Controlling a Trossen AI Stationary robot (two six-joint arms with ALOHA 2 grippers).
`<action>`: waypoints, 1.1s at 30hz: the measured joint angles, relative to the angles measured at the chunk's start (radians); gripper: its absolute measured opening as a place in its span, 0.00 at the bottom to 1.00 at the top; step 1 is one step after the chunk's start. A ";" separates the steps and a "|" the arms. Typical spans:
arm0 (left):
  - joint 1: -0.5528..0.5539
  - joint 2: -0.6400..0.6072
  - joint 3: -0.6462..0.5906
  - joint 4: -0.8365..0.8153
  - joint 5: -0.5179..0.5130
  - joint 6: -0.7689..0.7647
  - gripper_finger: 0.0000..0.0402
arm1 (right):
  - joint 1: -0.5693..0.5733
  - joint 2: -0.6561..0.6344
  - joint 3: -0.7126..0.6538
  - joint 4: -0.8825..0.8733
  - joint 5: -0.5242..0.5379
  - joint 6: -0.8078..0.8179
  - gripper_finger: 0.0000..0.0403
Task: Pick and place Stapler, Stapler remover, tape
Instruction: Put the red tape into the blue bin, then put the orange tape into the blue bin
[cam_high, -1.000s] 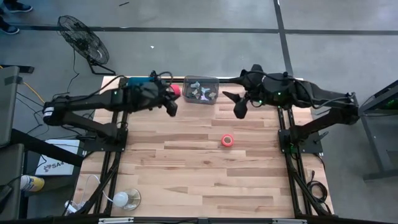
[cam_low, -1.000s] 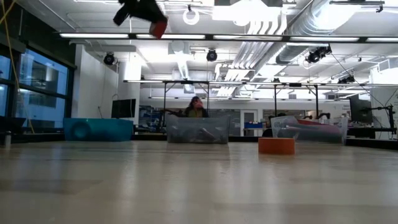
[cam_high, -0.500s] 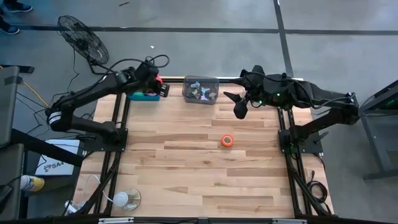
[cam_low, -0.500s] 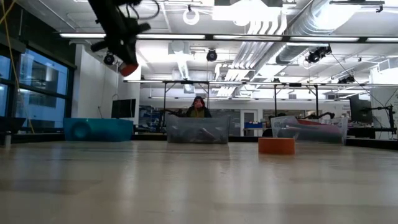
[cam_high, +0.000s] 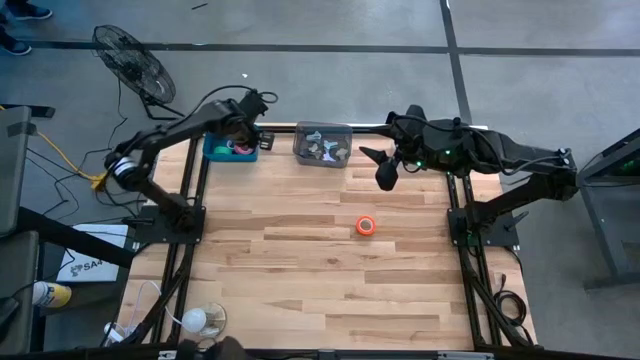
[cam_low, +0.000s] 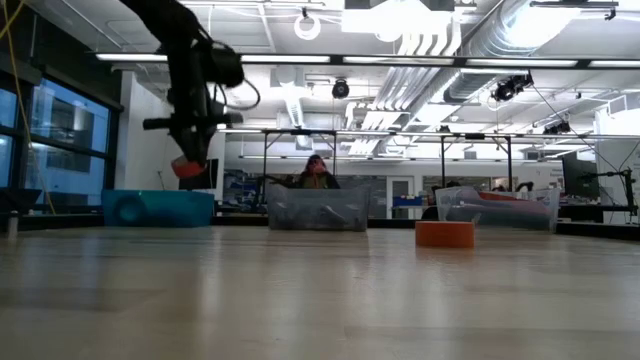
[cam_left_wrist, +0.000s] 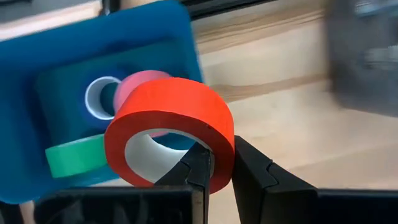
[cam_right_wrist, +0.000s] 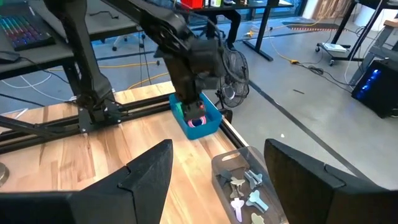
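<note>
Our left gripper (cam_left_wrist: 214, 165) hangs over the blue bin (cam_high: 219, 150) at the table's far left corner, its two dark fingers pinched on the wall of an orange-red tape roll (cam_left_wrist: 171, 124), which it holds on edge. Directly below in the bin lie a pink roll (cam_left_wrist: 140, 87), a white-cored roll (cam_left_wrist: 99, 98) and a green roll (cam_left_wrist: 71, 155). We judge that we should lower the roll until it is inside the bin's walls before letting go, since a roll dropped on edge could bounce off the others and out. Our right gripper (cam_right_wrist: 214, 171) waits with its fingers spread wide and empty, above the far edge of the table beside the clear bin (cam_high: 322, 143) of staple removers. A second orange tape roll (cam_high: 366, 226) sits mid-table, well apart. We see no stapler on the table.
</note>
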 joint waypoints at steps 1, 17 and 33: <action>0.010 0.020 0.000 0.001 -0.002 0.000 0.08 | 0.000 0.000 0.000 0.000 0.005 0.000 0.61; 0.073 0.171 0.000 0.047 -0.046 0.025 0.23 | 0.000 0.000 0.000 -0.033 0.016 0.026 0.61; 0.054 0.142 0.049 0.073 -0.021 0.109 0.24 | 0.000 0.000 0.000 -0.132 0.016 0.103 0.61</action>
